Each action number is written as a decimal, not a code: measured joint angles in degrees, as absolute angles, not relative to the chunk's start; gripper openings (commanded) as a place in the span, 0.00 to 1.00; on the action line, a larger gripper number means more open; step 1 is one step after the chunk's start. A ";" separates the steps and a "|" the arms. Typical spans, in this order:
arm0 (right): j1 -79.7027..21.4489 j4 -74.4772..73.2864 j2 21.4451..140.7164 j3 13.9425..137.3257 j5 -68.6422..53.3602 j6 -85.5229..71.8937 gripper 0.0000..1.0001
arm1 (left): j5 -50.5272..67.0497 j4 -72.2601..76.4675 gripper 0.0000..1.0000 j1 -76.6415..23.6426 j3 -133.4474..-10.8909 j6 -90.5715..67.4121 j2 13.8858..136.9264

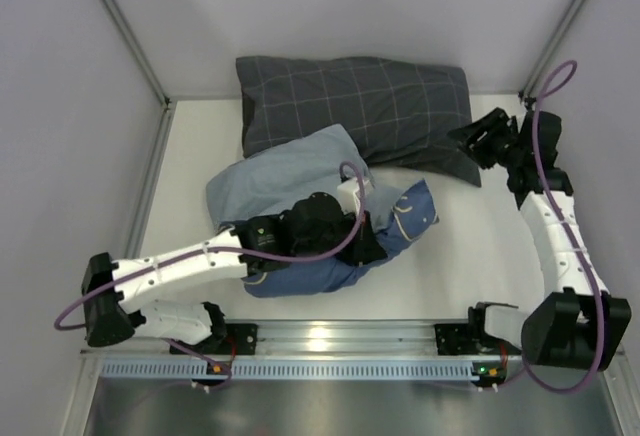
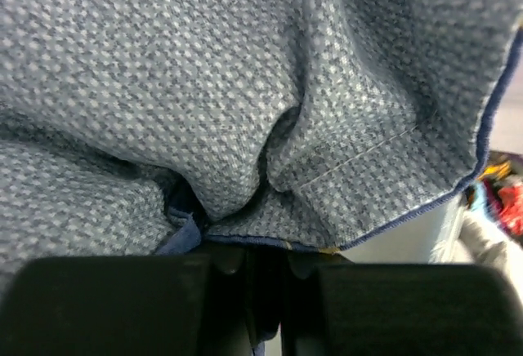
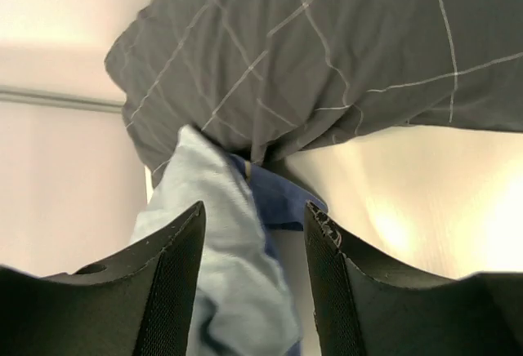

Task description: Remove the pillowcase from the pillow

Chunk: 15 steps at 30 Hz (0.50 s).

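Left gripper (image 2: 265, 268), jaws clamped on crumpled pillowcase (image 1: 290, 171) mid-bench (image 1: 470, 256), right gripper (image 3: 255, 217), jaws apart, beside dark grey pillow (image 1: 350, 101), far right

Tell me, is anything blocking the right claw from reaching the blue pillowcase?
Nothing visible does. The open right gripper faces the pillowcase, with nothing seen between its fingers and the cloth. The grey pillow lies just beyond, touching the cloth, not in front of it. The left gripper pinches another part.
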<state>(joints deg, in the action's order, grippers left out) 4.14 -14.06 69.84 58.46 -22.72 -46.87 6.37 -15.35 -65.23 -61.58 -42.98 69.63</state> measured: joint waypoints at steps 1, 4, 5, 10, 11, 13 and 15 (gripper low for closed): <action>5.06 -15.57 68.47 59.55 -23.16 -45.56 0.50 | 5.56 -15.38 0.39 -66.41 -61.28 -42.59 70.85; 5.52 -19.88 65.89 62.33 -25.23 -42.41 0.51 | 4.43 -13.87 0.99 -71.94 -61.25 -41.56 73.03; 5.52 -21.08 65.23 62.98 -26.09 -41.63 0.50 | 3.79 -13.65 0.99 -74.39 -61.25 -41.06 72.84; 5.54 -25.36 61.78 63.88 -29.76 -38.61 0.51 | -4.54 -15.20 0.99 -86.46 -64.14 -38.87 69.06; 5.52 -26.24 60.88 63.83 -30.22 -38.06 0.51 | -6.35 -15.75 0.99 -88.75 -65.54 -38.41 67.99; 5.37 -27.07 58.78 63.42 -31.40 -37.19 0.51 | -10.48 -17.45 0.99 -91.85 -68.55 -37.47 65.76; 4.67 -27.16 56.18 61.91 -32.36 -36.40 0.51 | -16.36 -20.73 0.99 -92.40 -71.61 -37.26 63.66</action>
<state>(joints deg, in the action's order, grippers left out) 4.67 -27.16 56.18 61.91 -32.36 -36.40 -16.36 -20.73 -92.40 -71.61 -37.26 63.66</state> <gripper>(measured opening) 0.512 0.990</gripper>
